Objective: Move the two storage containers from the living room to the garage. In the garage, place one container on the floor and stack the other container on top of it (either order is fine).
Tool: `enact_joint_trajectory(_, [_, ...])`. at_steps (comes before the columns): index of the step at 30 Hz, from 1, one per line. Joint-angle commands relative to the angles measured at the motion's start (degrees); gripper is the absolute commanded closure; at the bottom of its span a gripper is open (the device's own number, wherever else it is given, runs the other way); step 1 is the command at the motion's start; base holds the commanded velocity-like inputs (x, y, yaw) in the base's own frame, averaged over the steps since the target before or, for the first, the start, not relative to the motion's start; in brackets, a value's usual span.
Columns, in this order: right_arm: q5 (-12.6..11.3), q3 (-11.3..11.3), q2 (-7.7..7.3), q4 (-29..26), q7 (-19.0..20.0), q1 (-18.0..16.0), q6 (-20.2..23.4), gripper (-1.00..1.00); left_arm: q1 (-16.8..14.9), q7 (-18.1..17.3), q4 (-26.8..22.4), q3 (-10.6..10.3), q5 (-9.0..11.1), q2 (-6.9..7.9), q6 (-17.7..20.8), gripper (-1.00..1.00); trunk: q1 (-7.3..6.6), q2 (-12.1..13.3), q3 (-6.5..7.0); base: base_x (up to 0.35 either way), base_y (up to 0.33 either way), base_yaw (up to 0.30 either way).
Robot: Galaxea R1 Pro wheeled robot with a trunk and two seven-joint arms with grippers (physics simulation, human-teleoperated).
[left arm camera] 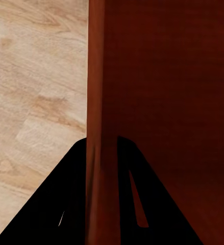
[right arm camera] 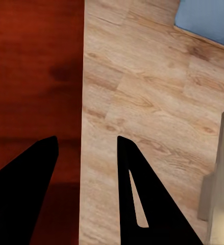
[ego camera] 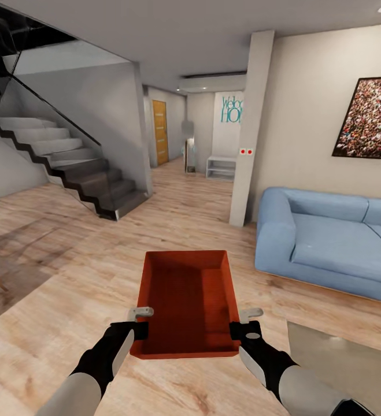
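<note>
Both grippers, left (ego camera: 139, 321) and right (ego camera: 243, 323), are clamped on the bin's (ego camera: 185, 300) side walls, so I'd keep it level and steer wide of the sofa (ego camera: 323, 242) toward the hallway.

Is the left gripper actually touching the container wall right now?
Touching. In the left wrist view the left gripper straddles the red-orange storage container's side wall, both dark fingers pressed against it with no gap.

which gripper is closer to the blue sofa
Right. The right gripper clamps the storage container's wall on the side toward the blue sofa; the left gripper clamps the opposite wall, with the container between it and the sofa.
</note>
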Motion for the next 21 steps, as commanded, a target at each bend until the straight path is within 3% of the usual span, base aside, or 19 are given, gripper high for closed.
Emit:
enact_joint_trajectory(1, [-0.8,0.3,0.87,-0.1,-0.4,0.0,0.3,1.00,-0.1,1.7,-0.3,1.1,-1.0,-0.04,-0.2,1.00,0.05,-0.1,-0.09,0.322,0.000,0.000])
enact_joint_trajectory(21, [-0.8,0.3,0.87,-0.1,-0.4,0.0,0.3,1.00,-0.1,1.7,-0.3,1.1,-1.0,-0.03,-0.2,1.00,0.05,-0.1,-0.09,0.322,0.000,0.000])
